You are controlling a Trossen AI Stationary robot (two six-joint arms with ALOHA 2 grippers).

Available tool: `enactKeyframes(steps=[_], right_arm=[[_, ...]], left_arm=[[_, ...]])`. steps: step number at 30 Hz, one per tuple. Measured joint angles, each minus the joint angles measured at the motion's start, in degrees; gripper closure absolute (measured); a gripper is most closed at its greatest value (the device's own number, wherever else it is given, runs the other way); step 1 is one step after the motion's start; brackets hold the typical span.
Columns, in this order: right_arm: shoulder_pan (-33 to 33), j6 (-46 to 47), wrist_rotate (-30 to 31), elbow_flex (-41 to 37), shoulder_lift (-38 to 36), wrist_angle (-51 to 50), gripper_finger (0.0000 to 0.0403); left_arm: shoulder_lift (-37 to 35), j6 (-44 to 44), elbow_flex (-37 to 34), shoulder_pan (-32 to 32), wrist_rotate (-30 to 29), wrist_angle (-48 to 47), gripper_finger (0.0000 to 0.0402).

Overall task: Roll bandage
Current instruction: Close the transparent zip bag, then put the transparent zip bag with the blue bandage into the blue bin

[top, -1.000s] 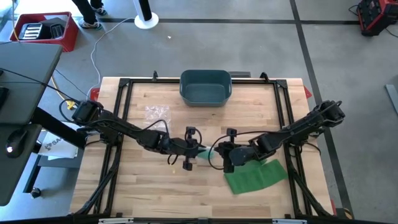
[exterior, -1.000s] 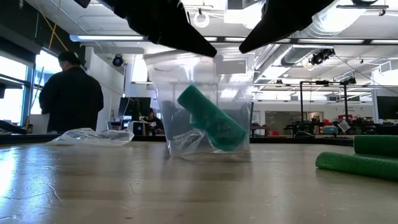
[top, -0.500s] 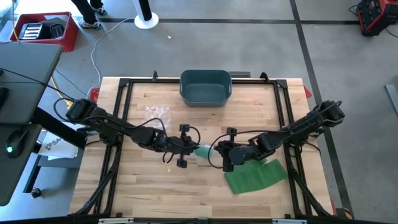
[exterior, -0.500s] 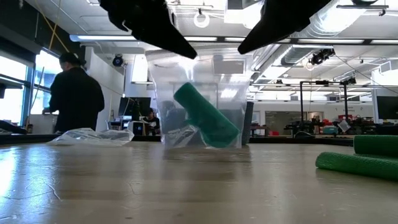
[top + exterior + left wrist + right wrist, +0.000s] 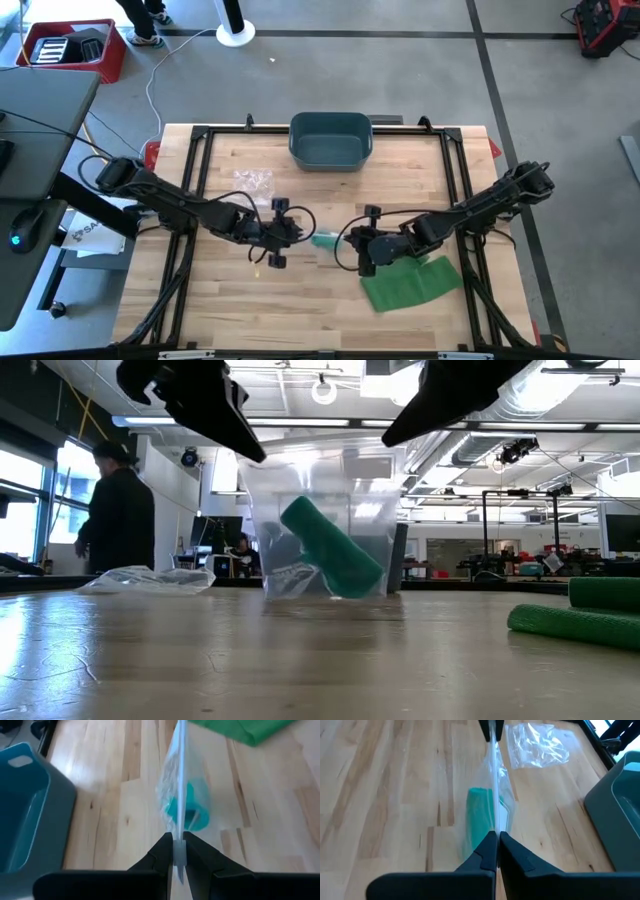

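Observation:
A clear plastic bag (image 5: 325, 525) stands at the table's middle with a green rolled bandage (image 5: 330, 550) lying tilted inside it. The bag also shows in the high view (image 5: 325, 240). My left gripper (image 5: 296, 234) is shut on the bag's top edge at its left end. My right gripper (image 5: 350, 246) is shut on the same edge at its right end. In the left wrist view the roll (image 5: 192, 805) shows through the bag wall beyond my fingers. In the right wrist view the roll (image 5: 480, 817) shows beside the edge, with my left gripper (image 5: 490, 727) farther off. My left gripper pinches the bag's top edge (image 5: 178, 845) between its two fingers at the left end, coming slanting from above and from the table's left. The edge runs taut away from the fingers. The bag hangs below, its bottom on the table. My right gripper pinches the bag's top edge (image 5: 496, 832) between its two fingers at the right end, coming slanting from above and from the table's right. The edge runs taut toward my left gripper. The bag hangs below with the roll in it.
A loose green bandage (image 5: 410, 283) lies spread on the table near my right arm. An empty crumpled plastic bag (image 5: 252, 181) lies at the far left. A blue-grey bin (image 5: 331, 140) stands at the far edge. A person (image 5: 120, 510) stands in the room beyond.
My left gripper has gone toward the table's left edge, still shut on the bag's top edge. The roll has shifted a little inside the bag.

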Motion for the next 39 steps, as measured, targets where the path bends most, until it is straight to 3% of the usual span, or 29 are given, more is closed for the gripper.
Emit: enactKeyframes(steps=[10, 14, 17, 23, 27, 32, 39], right_arm=[[-0.02, -0.44, 0.09, 0.00, 0.00, 1.57, 0.0403], [0.07, -0.45, -0.23, -0.15, 0.00, 0.49, 0.0403], [0.09, -0.44, -0.28, -0.15, 0.02, 0.97, 0.0403], [-0.37, -0.46, -0.13, -0.13, 0.02, 1.62, 0.0403], [-0.39, -0.73, -0.11, -0.13, 0.02, 2.26, 0.0403], [-0.39, -1.07, -0.09, -0.13, 0.02, 2.62, 0.0403], [-0.42, -1.49, -0.04, -0.07, 0.02, 2.67, 0.0402]], left_arm=[[-3.82, -1.88, 0.00, -1.10, 0.04, -5.03, 0.0368], [-5.37, -1.40, -0.19, -1.07, 1.19, -6.54, 0.0344], [-6.25, -1.15, -0.17, -0.99, 1.46, -4.62, 0.0306], [-3.65, 5.11, -0.09, -0.86, 4.68, 7.83, 0.0229], [1.72, 7.14, -0.06, -0.60, 4.74, 16.57, 0.0209], [6.86, 7.01, -0.06, -0.46, 3.70, 21.82, 0.0245], [7.15, 4.78, -0.06, 1.00, 2.92, 21.69, 0.0382]])
